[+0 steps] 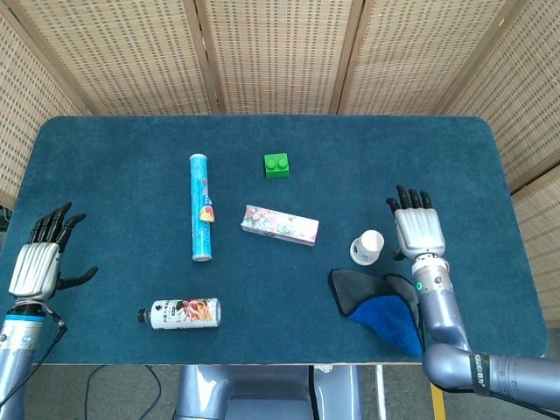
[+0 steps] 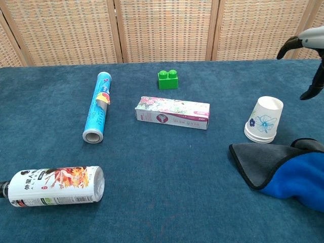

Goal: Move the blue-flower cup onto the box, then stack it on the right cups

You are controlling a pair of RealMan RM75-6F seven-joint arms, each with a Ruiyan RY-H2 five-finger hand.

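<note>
The blue-flower cup stands upside down, nested over the stack of white cups at the right of the table. Nothing touches it. My right hand hovers just right of the stack with its fingers spread and nothing in them. The flowered box lies in the middle of the table with nothing on top. At the near left table edge my left hand is open and holds nothing.
A blue tube lies left of the box and a green brick behind it. A white bottle lies on its side at the near left. A blue and grey cloth lies just in front of the cup stack.
</note>
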